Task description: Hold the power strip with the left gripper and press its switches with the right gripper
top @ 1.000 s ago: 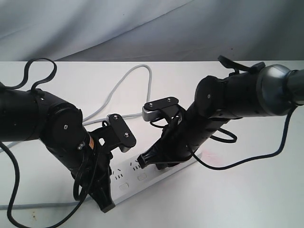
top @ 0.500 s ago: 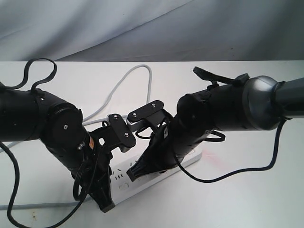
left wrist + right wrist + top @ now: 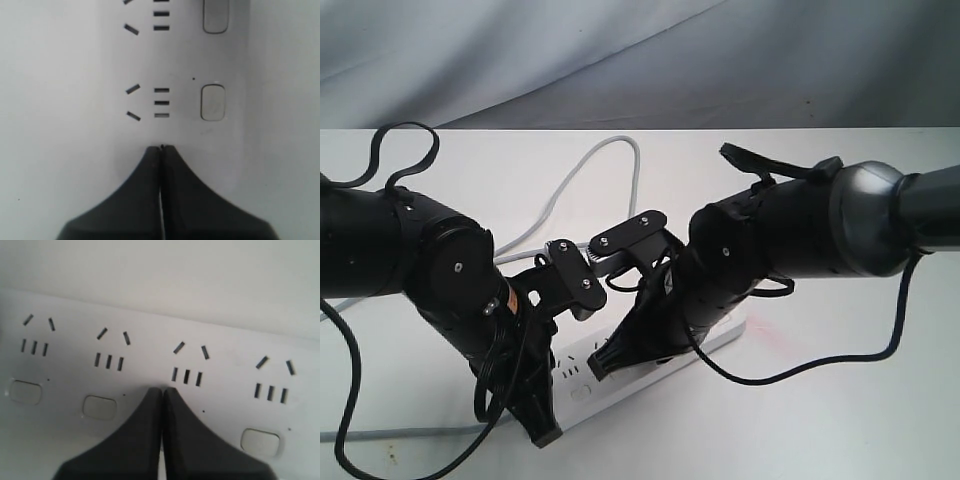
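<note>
The white power strip (image 3: pixel 578 372) lies slanted on the table, mostly hidden under both arms. My left gripper (image 3: pixel 546 434) is shut, and its joined tips (image 3: pixel 161 148) rest on the power strip (image 3: pixel 175 65) near one end, just past the last outlet and beside a switch (image 3: pixel 212 102). My right gripper (image 3: pixel 604 368) is also shut, with its tips (image 3: pixel 163 389) down on the power strip (image 3: pixel 150 322) in the row of switches, below the third outlet visible. Other switches (image 3: pixel 100 407) (image 3: pixel 260 441) show on either side of it; the one under the tips is hidden.
The strip's grey cable (image 3: pixel 592 163) loops over the white table (image 3: pixel 840 420) behind the arms. Black arm cables (image 3: pixel 390 150) hang at the left and another (image 3: pixel 880 340) at the right. A grey backdrop (image 3: pixel 620 60) rises behind the table.
The right arm swung left along the strip a second ago and has hardly moved in the last half second. The left arm and strip have stayed still.
</note>
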`<action>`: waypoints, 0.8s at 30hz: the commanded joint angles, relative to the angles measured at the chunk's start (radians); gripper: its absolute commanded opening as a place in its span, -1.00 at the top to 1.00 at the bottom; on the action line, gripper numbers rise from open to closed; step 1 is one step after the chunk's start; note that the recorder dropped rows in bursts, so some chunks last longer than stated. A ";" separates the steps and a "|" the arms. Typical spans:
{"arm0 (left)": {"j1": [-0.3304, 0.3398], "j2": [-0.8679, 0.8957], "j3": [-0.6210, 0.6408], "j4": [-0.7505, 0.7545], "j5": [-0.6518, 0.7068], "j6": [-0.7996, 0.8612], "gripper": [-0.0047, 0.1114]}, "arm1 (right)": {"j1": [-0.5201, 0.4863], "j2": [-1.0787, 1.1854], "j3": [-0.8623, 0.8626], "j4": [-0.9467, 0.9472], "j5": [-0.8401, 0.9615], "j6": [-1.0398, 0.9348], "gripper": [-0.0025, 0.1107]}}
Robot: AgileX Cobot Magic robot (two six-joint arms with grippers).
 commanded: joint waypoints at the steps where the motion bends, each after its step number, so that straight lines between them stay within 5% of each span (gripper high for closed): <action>1: -0.005 0.005 0.003 0.006 0.008 -0.009 0.92 | -0.034 -0.059 0.003 -0.050 0.054 0.002 0.96; 24: -0.005 0.005 0.003 0.006 0.008 -0.011 0.92 | -0.036 -0.063 0.003 0.082 0.044 -0.166 0.96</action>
